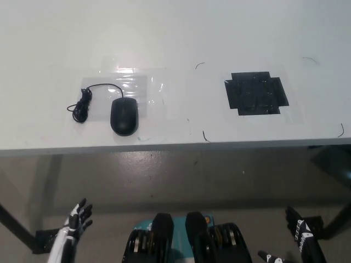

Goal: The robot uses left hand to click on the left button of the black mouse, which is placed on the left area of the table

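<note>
Mouse (124,115): near the table (181,33) front edge, far above left hand (77,219).
Left hand: fingers spread, empty, below table.
Room: bare tabletop around mouse.

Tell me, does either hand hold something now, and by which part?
Nothing is held. The white left hand and the black right hand are both open, low below the table edge. The black mouse lies untouched on the table.

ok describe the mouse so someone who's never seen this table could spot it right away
On the white table, look at its left part near the front edge, where a clear plastic sheet is taped down. The black mouse lies at that sheet's near edge, its coiled cable trailing to its left. Unlike the flat black taped patch farther right, it is rounded and corded.
</note>
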### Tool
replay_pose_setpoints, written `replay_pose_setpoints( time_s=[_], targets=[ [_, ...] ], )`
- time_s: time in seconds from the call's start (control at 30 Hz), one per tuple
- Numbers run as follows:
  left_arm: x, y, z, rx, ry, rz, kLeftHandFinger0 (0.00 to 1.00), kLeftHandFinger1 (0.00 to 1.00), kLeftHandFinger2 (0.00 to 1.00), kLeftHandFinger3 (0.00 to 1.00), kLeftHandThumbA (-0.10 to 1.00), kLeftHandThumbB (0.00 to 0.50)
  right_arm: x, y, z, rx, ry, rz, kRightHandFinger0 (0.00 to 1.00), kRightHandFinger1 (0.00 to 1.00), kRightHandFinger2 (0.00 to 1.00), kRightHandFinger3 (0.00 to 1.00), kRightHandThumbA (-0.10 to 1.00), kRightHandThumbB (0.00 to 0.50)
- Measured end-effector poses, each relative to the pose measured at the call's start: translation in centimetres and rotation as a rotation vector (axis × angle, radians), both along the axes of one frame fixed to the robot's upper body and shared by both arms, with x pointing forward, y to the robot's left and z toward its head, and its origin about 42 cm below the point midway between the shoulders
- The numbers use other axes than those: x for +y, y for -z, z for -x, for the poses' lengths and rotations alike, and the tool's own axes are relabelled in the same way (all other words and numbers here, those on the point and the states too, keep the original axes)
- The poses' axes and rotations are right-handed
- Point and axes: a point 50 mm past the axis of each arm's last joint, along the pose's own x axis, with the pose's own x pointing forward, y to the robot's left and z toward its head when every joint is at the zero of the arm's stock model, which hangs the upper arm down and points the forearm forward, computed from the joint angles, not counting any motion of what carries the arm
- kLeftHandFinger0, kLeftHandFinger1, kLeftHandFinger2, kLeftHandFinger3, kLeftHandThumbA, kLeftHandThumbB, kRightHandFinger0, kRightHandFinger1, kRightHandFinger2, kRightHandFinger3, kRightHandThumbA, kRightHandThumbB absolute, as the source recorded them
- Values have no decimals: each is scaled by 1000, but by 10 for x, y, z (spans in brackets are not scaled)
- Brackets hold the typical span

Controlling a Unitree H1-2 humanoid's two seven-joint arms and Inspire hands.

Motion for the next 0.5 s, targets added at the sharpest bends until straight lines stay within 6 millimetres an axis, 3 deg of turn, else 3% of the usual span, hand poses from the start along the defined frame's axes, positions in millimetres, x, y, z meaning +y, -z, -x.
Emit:
replay_pose_setpoints(
  time_s=[0.03,0.07,0.1,0.13,0.17,0.2,0.23,0.3,0.33,0.37,0.43,0.47,0.5],
  targets=[
    [4,-4,-1,-6,8,-10,676,789,829,1000,1000,241,0,0,0,0,0,0,1000,1000,1000,1000,1000,194],
    [16,-12,-2,-19,28,-35,475,578,662,1000,1000,295,0,0,1,0,0,0,1000,1000,1000,1000,1000,197],
    [28,-20,-3,-25,49,-60,343,457,586,1000,1000,310,0,0,1,0,0,0,1000,1000,1000,1000,1000,197],
    [39,-28,-4,-30,63,-73,83,240,406,1000,1000,281,0,1,2,1,0,0,1000,1000,1000,1000,1000,198],
    [49,-34,-5,-30,72,-82,3,13,150,1000,1000,280,0,1,2,1,1,0,1000,1000,1000,1000,1000,190],
    [56,-39,-5,-29,78,-88,1,3,40,1000,1000,268,0,1,2,2,1,0,1000,1000,1000,1000,1000,191],
    [60,-44,-5,-30,81,-82,0,0,2,1000,1000,277,0,1,2,2,1,0,1000,1000,1000,1000,1000,180],
    [62,-57,-6,-47,90,-57,0,0,1,1000,1000,266,0,1,2,2,1,0,1000,1000,1000,1000,1000,179],
    [61,-63,-6,-56,96,-44,0,16,45,1000,1000,259,0,1,2,1,0,0,1000,1000,1000,1000,1000,179],
    [58,-71,-6,-73,105,-28,0,150,214,1000,1000,217,0,1,2,1,0,0,1000,1000,1000,1000,1000,179],
    [51,-86,-7,-113,123,-1,0,288,431,1000,1000,221,0,1,2,0,0,1,1000,1000,1000,1000,1000,181],
    [47,-94,-7,-129,130,15,0,302,549,1000,1000,241,0,1,2,0,0,1,1000,1000,1000,1000,1000,182],
    [43,-103,-7,-150,140,32,0,308,573,1000,1000,228,0,1,2,0,1,1,1000,1000,1000,1000,1000,182]
  ],
)
